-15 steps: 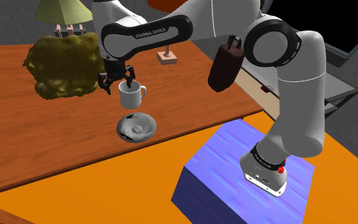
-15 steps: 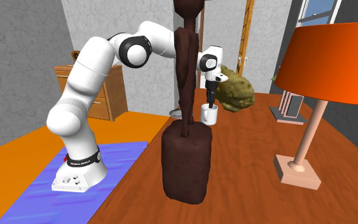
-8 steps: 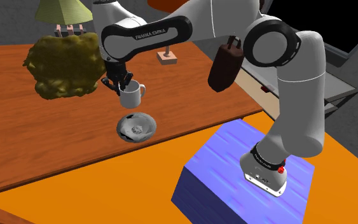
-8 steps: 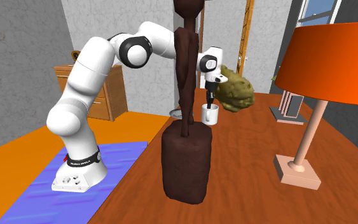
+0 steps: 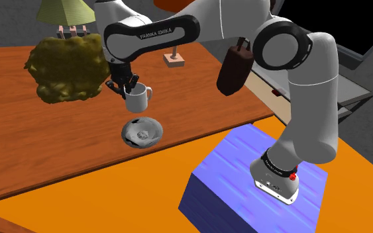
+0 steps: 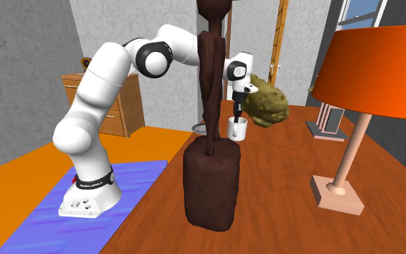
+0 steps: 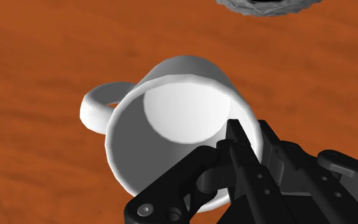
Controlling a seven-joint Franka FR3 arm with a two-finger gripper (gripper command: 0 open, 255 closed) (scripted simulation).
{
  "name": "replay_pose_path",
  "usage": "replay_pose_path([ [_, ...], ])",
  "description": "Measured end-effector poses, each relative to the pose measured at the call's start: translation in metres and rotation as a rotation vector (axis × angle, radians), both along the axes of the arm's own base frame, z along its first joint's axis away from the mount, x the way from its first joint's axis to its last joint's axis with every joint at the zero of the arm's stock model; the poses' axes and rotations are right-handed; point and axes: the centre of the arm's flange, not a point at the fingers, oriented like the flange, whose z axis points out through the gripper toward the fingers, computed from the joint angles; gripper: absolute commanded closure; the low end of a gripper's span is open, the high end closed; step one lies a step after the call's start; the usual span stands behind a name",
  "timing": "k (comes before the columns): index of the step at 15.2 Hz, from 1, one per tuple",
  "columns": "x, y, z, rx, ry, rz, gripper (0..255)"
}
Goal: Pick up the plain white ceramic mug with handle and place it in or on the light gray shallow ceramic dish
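- The black 2-finger gripper [image 5: 126, 90] is clamped on the rim of the plain white handled mug [image 5: 137, 100], with 1 finger inside.
- The mug is just beside the shiny grey shallow dish [image 5: 153, 126], over the brown wooden table [image 5: 46, 136].

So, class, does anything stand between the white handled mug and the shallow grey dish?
Nothing visible does. The black gripper clasps the white handled mug by its rim, and just bare brown tabletop lies between it and the shallow grey dish.
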Motion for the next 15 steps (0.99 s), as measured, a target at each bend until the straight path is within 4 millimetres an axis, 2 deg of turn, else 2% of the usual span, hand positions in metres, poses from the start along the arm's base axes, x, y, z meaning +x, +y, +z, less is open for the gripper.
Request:
replay_pose_path([
  [15, 0.0, 0.0, 0.074, -0.002, 0.005, 0.001, 255],
])
